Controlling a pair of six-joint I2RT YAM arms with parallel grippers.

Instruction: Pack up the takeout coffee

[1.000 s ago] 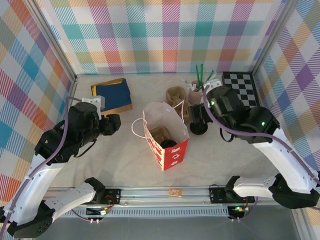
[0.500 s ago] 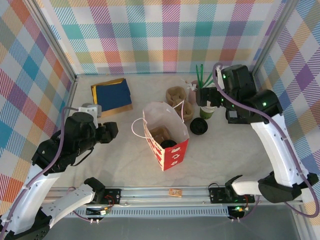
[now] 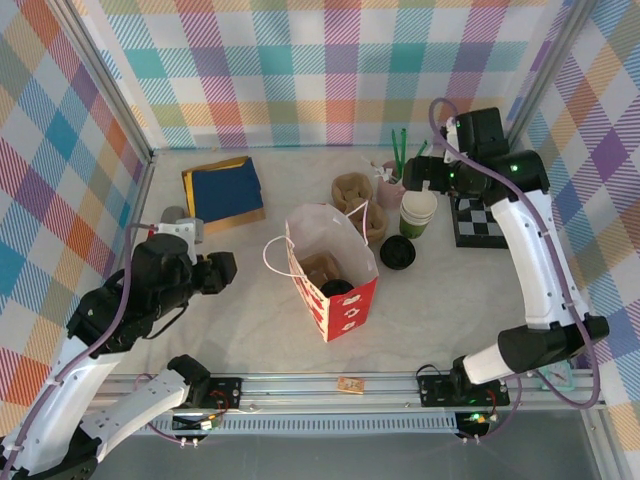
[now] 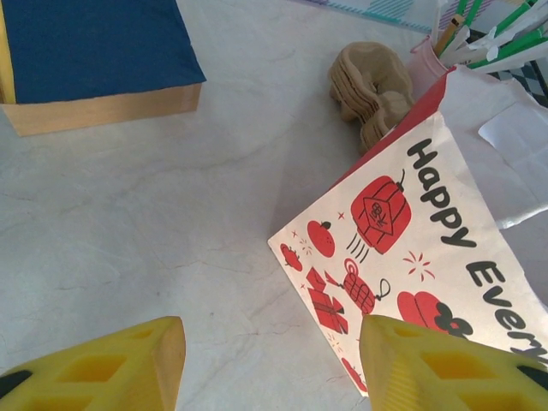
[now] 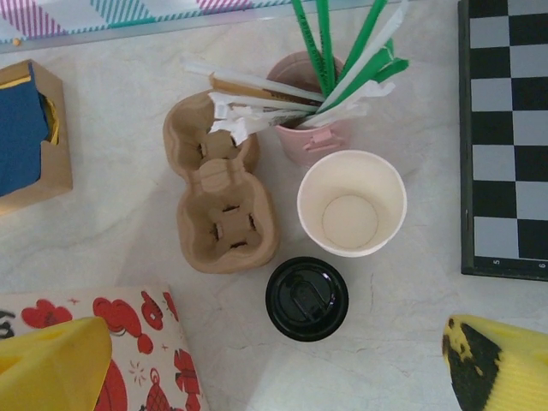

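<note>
The red-and-white paper bag (image 3: pixel 350 310) stands open mid-table. Inside it, beside a brown carrier, the round black lid of the takeout coffee (image 3: pixel 338 288) shows; the cup body is hidden. A lidless cream cup (image 3: pixel 418 212) and a loose black lid (image 3: pixel 397 252) sit right of the bag. My right gripper (image 3: pixel 418 176) hangs open high above them, looking down on the cup (image 5: pixel 351 203) and lid (image 5: pixel 306 298). My left gripper (image 3: pixel 222 270) is open left of the bag, its yellow fingers (image 4: pixel 103 368) holding nothing, facing the bag's printed side (image 4: pixel 428 231).
A blue-topped box (image 3: pixel 222 190) lies at the back left. Behind the bag are a cardboard cup carrier (image 5: pixel 218 197) and a pink cup of straws (image 5: pixel 312 111). A chessboard (image 3: pixel 480 205) lies at the right. Plaid walls close three sides.
My right arm sank from beside the loose lid and pulled back to the far right, uncovering the lidless cup. The left gripper drew slightly toward the near edge.
</note>
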